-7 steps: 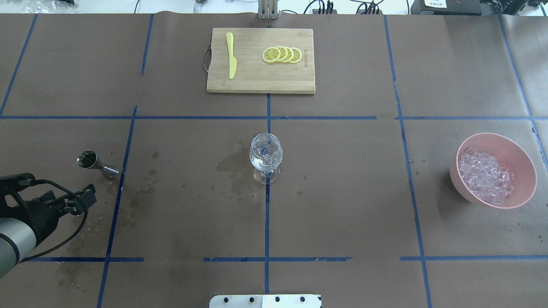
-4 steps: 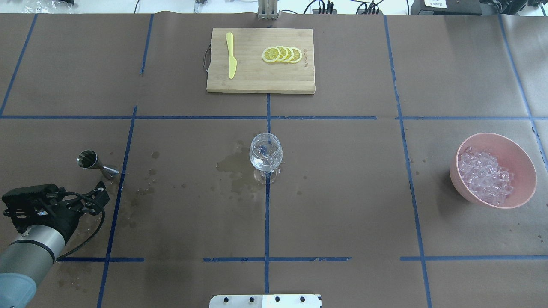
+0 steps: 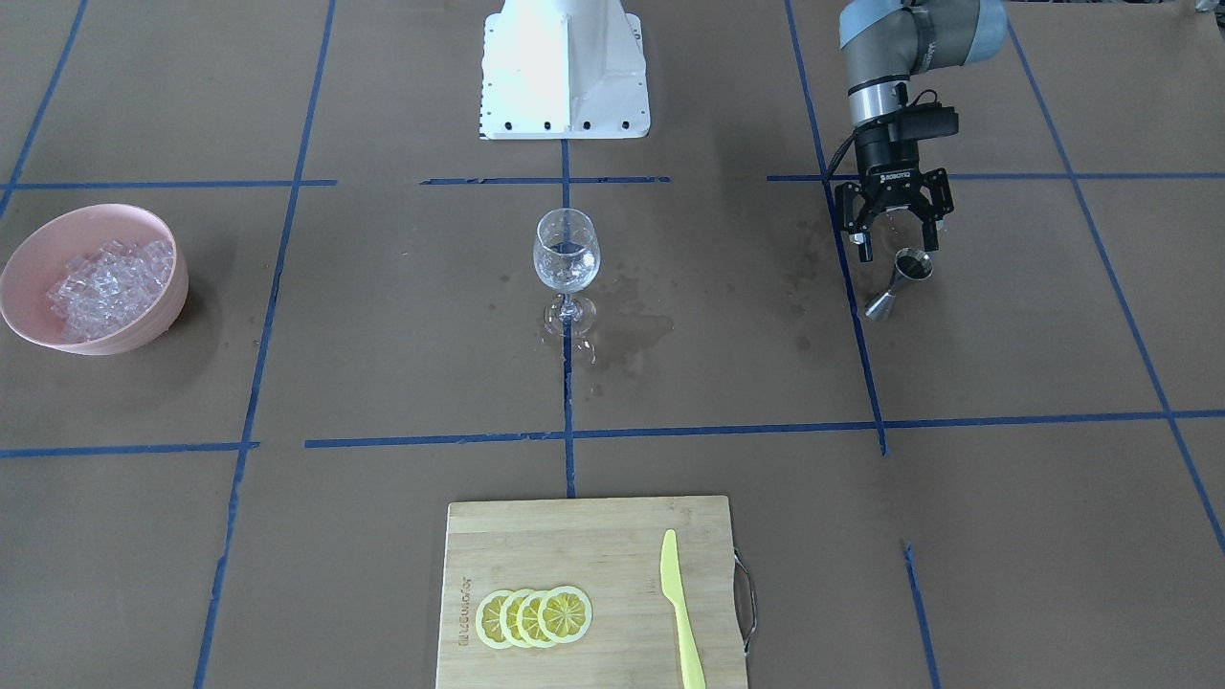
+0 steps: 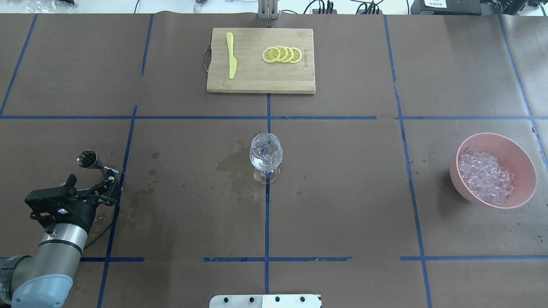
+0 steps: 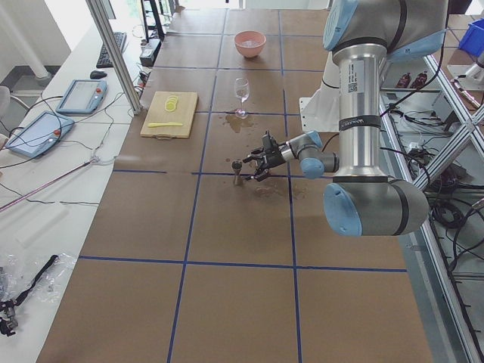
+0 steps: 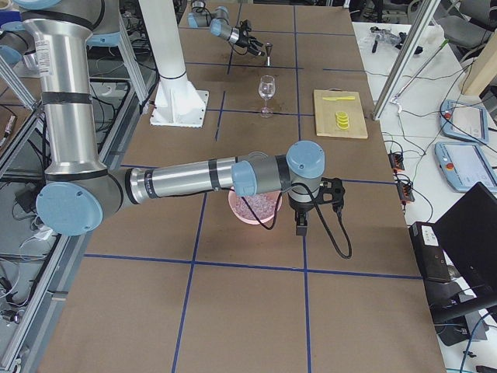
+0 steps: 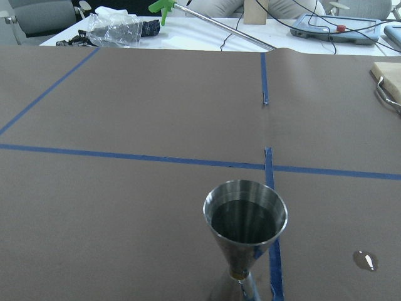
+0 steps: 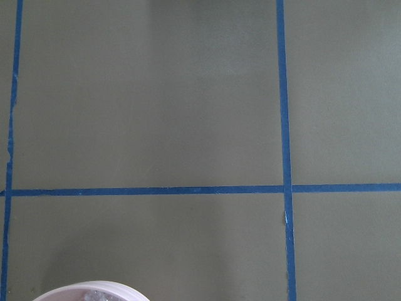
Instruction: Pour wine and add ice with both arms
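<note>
Wine [image 4: 265, 163] sits low in the glass [image 4: 266, 147] mid-frame, ice [image 4: 486, 176] in the bowl [image 4: 520, 164] far right. Left gripper [image 3: 899, 248] is spread wide by the jigger [image 3: 907, 271]. Right gripper [image 6: 301, 224] jaws: can't tell.

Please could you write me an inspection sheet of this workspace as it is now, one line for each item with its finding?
Surface: brown paper table with blue tape grid; wet patches beside the stemmed glass.
Job's things: stemmed glass upright at centre, clear liquid inside; ice heaped in pink bowl; metal jigger upright, partly filled.
Clutter: cutting board with lemon slices and yellow knife.
Grippers: left gripper open, close by the jigger, holding nothing; right gripper near the bowl, state cannot be told.
Cables: black cable looped at left wrist.
Surroundings: white robot base; operator tablets on a side bench.
</note>
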Controlling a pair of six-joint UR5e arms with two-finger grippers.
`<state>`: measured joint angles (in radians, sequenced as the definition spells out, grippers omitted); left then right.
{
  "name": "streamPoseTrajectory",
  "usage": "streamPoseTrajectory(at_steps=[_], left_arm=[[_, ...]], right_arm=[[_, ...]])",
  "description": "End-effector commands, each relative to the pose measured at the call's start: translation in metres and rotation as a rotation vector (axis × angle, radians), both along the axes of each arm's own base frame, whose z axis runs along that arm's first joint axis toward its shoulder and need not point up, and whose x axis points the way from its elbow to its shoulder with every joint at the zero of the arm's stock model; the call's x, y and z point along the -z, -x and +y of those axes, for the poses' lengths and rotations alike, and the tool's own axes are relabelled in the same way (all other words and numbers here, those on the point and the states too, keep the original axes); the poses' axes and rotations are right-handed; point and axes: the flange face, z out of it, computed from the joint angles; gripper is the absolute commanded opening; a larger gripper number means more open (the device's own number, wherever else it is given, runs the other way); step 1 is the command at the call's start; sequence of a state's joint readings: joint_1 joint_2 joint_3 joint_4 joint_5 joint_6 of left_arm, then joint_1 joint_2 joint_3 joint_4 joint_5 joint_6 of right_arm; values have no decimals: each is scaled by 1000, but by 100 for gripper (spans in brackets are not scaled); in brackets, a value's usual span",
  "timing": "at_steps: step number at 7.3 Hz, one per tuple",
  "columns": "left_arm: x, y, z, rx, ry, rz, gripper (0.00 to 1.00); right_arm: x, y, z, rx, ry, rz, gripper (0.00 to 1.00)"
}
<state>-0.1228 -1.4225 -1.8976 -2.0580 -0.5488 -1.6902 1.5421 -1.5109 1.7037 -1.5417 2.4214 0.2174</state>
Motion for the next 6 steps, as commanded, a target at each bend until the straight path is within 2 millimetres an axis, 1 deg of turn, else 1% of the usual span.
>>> streamPoseTrajectory(at_steps=[1,3,4,6], left_arm=[[-7,-14,-6,44,-48,-19,100],[-26,-20,-7,62,-55,-39,99],[-24,-28,-9,74,-71,-38,99],[-24,-30,-10,80,-69,-29,89]], right_arm=[[0,0,0,0,0,2,100],[1,2,-1,3,-2,1,100],[1,3,-1,5,-2,4,100],[1,5,-1,9,-2,1,100]])
